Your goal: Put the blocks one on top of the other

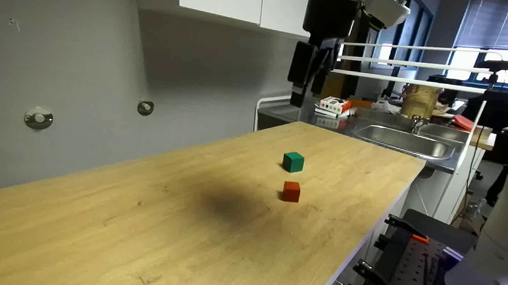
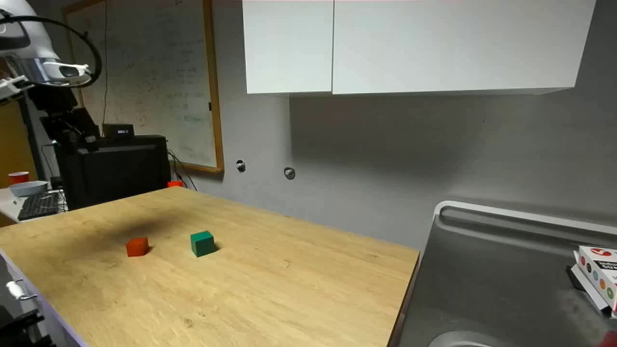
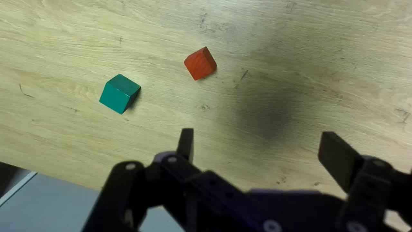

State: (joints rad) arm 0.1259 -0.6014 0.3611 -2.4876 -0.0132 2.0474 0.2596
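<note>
Gripper (image 3: 258, 145) sits closest in the wrist view, fingers spread, holding nothing — red-orange block (image 3: 200, 63) and green block (image 3: 119, 93) sit apart on the tabletop (image 1: 137, 242). Both look angled to the fingers — crooked pinch could mean a wonky stack imo.

PLACE: likely lab | robot arm (image 1: 507, 235) | whiteboard (image 2: 159, 72) | metal sink (image 1: 401, 140) | keyboard (image 2: 41, 205)

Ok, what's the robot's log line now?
gripper: open, empty, above tabletop | green cube: on tabletop | red-orange cube: on tabletop, apart from green | stacked: no
</note>
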